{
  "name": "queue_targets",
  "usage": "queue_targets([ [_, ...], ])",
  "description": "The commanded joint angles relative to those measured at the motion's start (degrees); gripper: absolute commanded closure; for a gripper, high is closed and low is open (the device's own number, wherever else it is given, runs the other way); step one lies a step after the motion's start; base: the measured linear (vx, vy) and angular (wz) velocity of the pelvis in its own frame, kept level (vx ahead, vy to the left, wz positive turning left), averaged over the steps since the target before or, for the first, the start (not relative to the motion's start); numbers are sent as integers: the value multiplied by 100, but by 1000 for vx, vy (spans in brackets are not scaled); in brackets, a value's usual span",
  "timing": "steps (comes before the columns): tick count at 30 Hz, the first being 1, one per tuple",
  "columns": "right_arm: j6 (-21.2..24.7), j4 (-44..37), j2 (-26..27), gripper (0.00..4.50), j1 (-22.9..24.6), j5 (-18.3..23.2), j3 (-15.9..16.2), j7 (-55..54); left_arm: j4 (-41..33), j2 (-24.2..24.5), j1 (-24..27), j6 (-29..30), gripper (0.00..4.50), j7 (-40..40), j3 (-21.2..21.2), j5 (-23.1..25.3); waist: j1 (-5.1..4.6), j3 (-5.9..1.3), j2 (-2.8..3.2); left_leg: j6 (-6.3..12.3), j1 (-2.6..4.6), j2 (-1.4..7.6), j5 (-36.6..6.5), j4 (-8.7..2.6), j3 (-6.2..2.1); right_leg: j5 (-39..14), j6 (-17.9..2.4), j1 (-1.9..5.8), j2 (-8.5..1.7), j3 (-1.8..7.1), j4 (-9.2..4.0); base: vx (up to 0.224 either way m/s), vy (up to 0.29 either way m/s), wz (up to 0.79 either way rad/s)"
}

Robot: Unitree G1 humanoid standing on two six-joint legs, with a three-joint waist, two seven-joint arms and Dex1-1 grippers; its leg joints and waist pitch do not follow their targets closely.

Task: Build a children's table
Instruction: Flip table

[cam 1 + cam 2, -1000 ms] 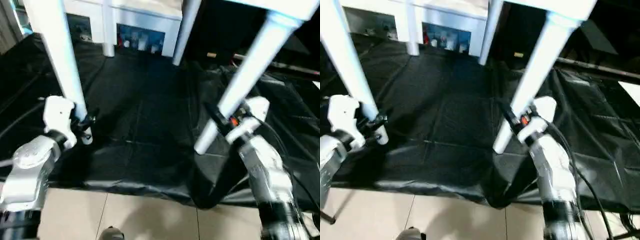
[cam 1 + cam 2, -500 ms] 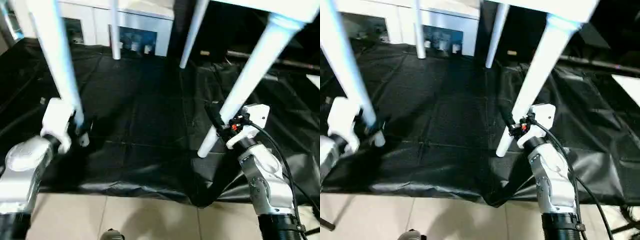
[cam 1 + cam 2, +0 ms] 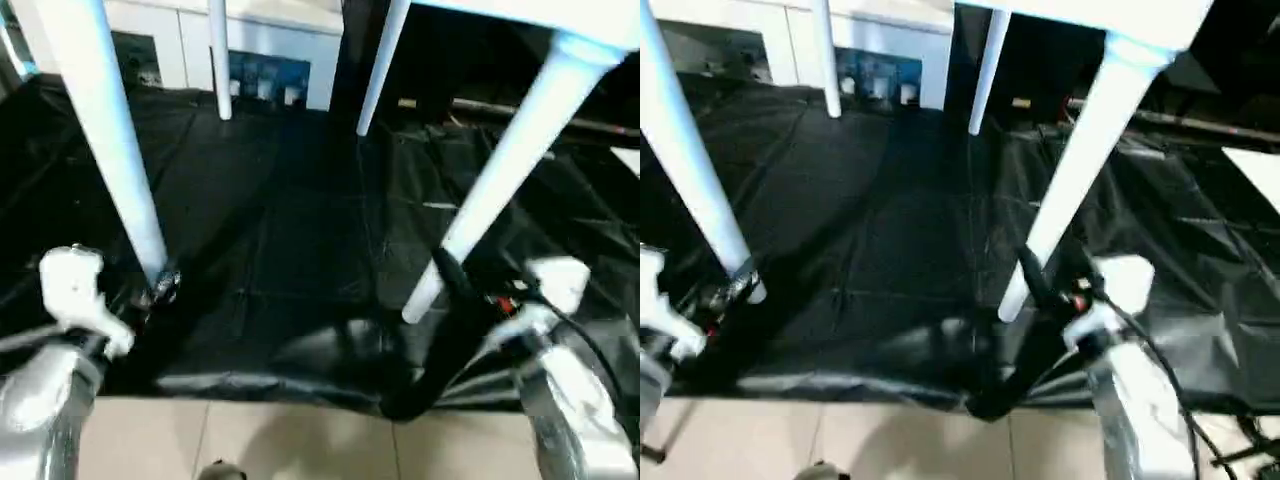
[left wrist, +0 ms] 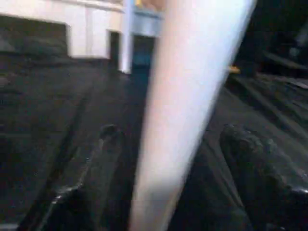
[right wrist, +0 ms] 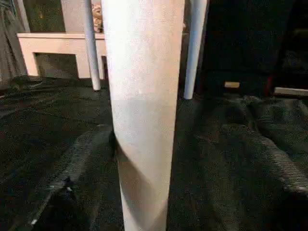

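Under my head camera: one children's table (image 3: 1110,12), standing on its legs on one black sheet (image 3: 300,240) spread over the floor.

Legs, counted: four, all white and tubular. Near left leg (image 3: 115,150) and near right leg (image 3: 510,165) rise from the sheet to the tabletop at the upper edge; far left leg (image 3: 218,60) and far right leg (image 3: 378,65) stand farther back, close together in my view.

Grippers, counted: two. My left gripper (image 3: 160,290) sits at the foot of the near left leg; in its wrist view the two black fingers (image 4: 103,159) stand apart on either side of the leg, gaps showing, so spread and gripping nothing. My right gripper (image 3: 455,285) sits at the lower end of the near right leg; its wrist view likewise shows fingers (image 5: 79,163) set wide to each side of the leg, not clamped.

Background: one white cabinet (image 3: 270,55) behind the far legs.

Edges and room: the sheet's front edge meets pale floor tile (image 3: 260,440) just before my forearms. Between the four legs the sheet lies open and bare; more sheet extends to the right of the near right leg.
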Motion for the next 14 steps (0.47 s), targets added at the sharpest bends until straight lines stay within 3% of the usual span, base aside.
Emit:
queue_targets([
  [1, 212, -215, -98, 59, 192, 1, -77, -66, -165, -123, 58, -50, 51, 359, 5, 288, -1, -177, 56, -268, 168, 204, -2291, -491, -107, -2206, -189, 46, -442, 322, -632, 0, 0, 0],
  [2, 328, -281, -127, 59, 350, -26, -26, -92, -197, -215, 118, -98, 42, 574, -9, 498, -10, -175, 74, -292, 162, 212, -2327, -508, -122, -2255, -140, 50, -436, 324, -633, 0, 0, 0],
  [4, 401, -334, -75, 59, 471, 79, -79, -151, -262, -283, 236, -249, 42, 710, -37, 715, -15, -148, 24, -344, 167, 186, -2613, -503, -144, -2761, 13, 26, -461, 308, -707, 0, 0, 0],
  [6, 472, -452, -36, 59, 690, 213, -94, -198, -414, -315, 507, -465, 42, 782, -128, 960, -23, -144, 28, -394, 171, 196, -2786, -520, -186, -3023, 102, 31, -485, 295, -751, 0, 0, 0],
  [10, 551, -458, -69, 59, 822, 220, 23, -105, -529, -302, 664, -573, 42, 860, -227, 1157, -67, -150, 2, -458, 203, 207, -3137, -560, -253, -2995, 41, 57, -475, 237, -773, 0, 0, 0],
  [12, 602, -435, -68, 59, 836, 218, 49, -91, -538, -294, 696, -623, 42, 883, -286, 1249, -75, -106, 9, -462, 253, 206, -3375, -553, -252, -3097, -2, -8, -483, 247, -821, 0, 0, 0],
  [14, 634, -411, -53, 59, 842, 205, 76, -96, -517, -234, 797, -700, 42, 843, -395, 1400, -87, -90, 13, -486, 275, 200, -3539, -550, -279, -3366, 13, -2, -503, 235, -849, 0, 0, 0],
])
